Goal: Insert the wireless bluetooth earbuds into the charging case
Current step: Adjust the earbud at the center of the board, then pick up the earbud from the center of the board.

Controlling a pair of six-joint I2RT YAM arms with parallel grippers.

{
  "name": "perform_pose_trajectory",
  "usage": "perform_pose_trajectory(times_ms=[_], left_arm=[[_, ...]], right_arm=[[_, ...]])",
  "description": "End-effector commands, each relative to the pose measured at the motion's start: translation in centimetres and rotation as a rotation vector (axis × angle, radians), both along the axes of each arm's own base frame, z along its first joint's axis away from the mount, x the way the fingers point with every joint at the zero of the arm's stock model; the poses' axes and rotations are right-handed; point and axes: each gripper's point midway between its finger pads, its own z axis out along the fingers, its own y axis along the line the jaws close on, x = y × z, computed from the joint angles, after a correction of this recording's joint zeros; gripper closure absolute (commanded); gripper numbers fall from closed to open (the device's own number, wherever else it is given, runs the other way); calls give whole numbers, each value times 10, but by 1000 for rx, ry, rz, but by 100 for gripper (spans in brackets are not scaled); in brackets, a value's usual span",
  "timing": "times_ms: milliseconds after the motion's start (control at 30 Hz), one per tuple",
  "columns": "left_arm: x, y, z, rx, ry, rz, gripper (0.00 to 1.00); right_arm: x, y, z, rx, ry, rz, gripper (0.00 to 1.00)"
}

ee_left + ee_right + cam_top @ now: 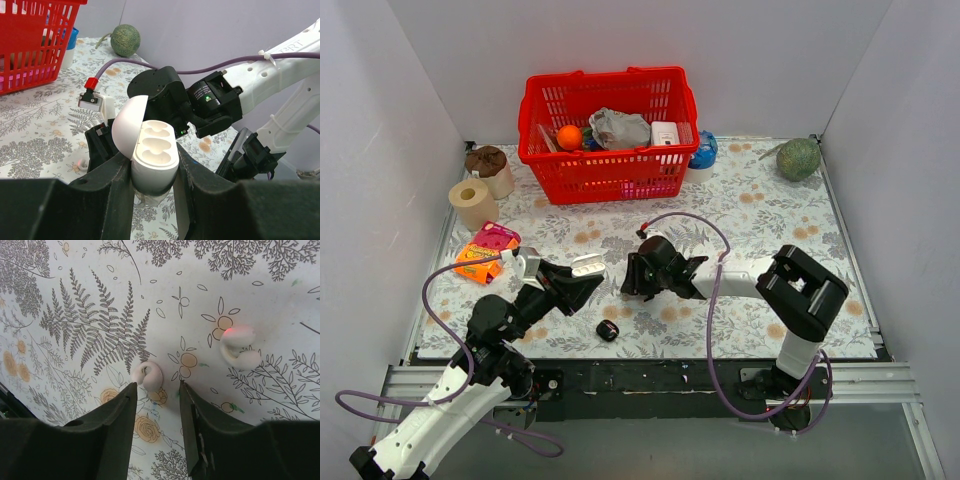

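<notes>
My left gripper (582,272) (152,167) is shut on a white pill-shaped charging case (155,150), also in the top view (588,266). Its lid is open and both wells are empty. It is held above the cloth, next to the right gripper. Two small white earbuds lie on the floral cloth in the right wrist view: one (147,376) just beyond my open right gripper (157,387) (632,282), near its left fingertip, the other (239,346), glowing red, further right. No black earbuds show.
A small black rounded case (607,330) lies on the cloth near the front edge. A red basket (608,170) with items stands at the back. Paper rolls (472,203) and packets (485,250) are at left, a green melon (798,158) at back right.
</notes>
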Motion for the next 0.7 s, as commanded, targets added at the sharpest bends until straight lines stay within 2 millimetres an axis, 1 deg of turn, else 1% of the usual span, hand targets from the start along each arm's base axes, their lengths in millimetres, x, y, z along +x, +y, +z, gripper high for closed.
perform_pose_trajectory(times_ms=[0, 100, 133, 233, 300, 333, 400, 567, 667], left_arm=[[-2, 0, 15, -16, -25, -8, 100], [-3, 1, 16, -19, -28, -7, 100], [-3, 1, 16, -20, -30, -7, 100], [-3, 1, 17, -22, -30, -7, 100], [-3, 1, 17, -21, -31, -5, 100], [-3, 1, 16, -20, -30, -7, 100], [-3, 1, 17, -22, -32, -5, 100], [-3, 1, 16, -19, -28, -5, 100], [-3, 2, 16, -19, -29, -4, 100]], right_arm=[[1, -4, 18, -36, -75, 61, 52], [3, -4, 28, -63, -155, 154, 52], [9, -4, 32, -87, -184, 160, 52], [18, -6, 35, -157, -284, 258, 58], [21, -6, 32, -187, -335, 314, 59], [23, -3, 34, -179, -353, 327, 59], [23, -2, 30, -185, -374, 364, 59], [24, 5, 20, -196, -367, 403, 58], [26, 10, 20, -188, -374, 414, 57]])
